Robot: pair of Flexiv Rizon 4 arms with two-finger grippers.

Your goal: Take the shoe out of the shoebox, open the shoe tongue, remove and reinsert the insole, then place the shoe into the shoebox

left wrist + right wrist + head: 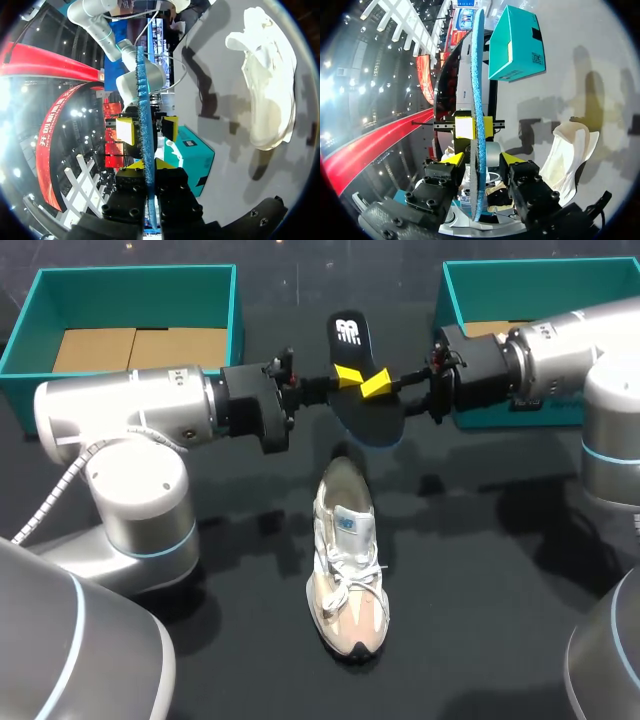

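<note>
Teal shoebox (130, 295) holds cardboard (130, 348); shoe (348, 560), insole (374, 416) outside.

Mid-table (480, 620), shoe (347, 560). Behind it and raised, insole (362, 380), clamped in left gripper (345, 374), flanked by right gripper's (378, 386) spread fingers. Far back, left box (130, 275) and right box (540, 270).

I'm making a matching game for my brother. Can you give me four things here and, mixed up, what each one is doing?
Things:
1. insole
2. shoe
3. left gripper
4. right gripper

States:
A. lying on the table
B. open, one finger either side of the insole
C. held up in the air
D. shut on the insole

Pairs: 1-C, 2-A, 3-D, 4-B
</note>
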